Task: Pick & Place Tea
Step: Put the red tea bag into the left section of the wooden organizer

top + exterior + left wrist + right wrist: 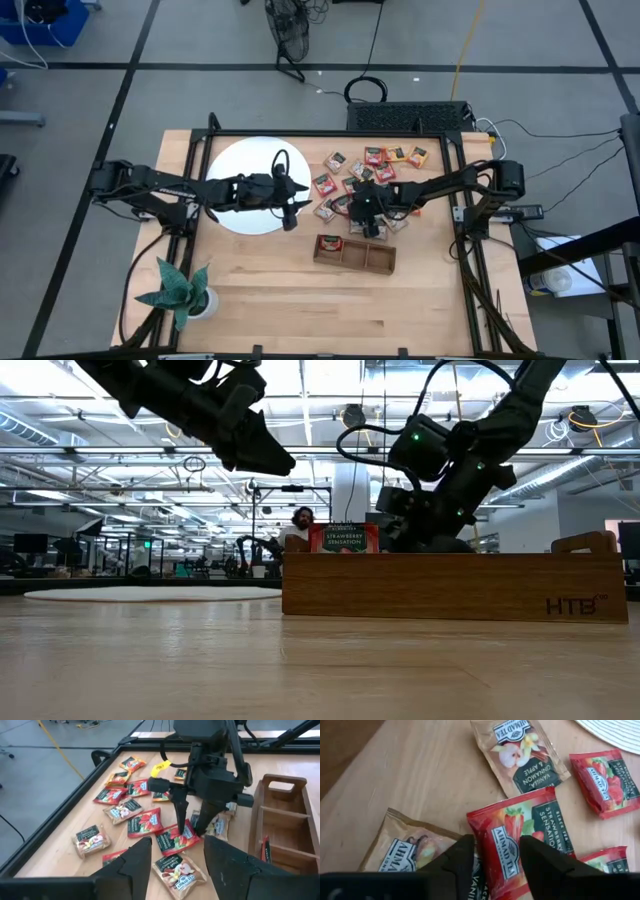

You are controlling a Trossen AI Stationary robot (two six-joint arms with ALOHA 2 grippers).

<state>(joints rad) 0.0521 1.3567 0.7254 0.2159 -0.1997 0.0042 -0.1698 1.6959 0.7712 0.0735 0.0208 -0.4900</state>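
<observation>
Red foil marks the strawberry sachet [520, 845] lying flat on the wood directly between the right gripper's [492, 857] spread jaws; the fingers straddle one edge of it but do not yet pinch it, as far as the right wrist view shows; just beside the jaws on one side lies a tan vanilla sachet [410, 852], and a little ahead of them a cinnamon-apple one [522, 752] and another red one [605, 777]; the rest of the tea [372, 170] is scattered loosely around that gripper, near the white disc [240, 160]. Beyond the jaws sits the wooden tray [355, 253], 3 compartments long; 1 red sachet [343, 538] stands upright in its end compartment, and the other 2 look bare from above. My judgement: the job is barely begun, with 1 sachet placed and nearly all still loose on the table; the next step is closing on the strawberry sachet, a thin flat thing that may slip or drag its neighbour along. The left gripper [296, 207] hovers with jaws spread above the disc's edge, waiting, well clear of the tea.
</observation>
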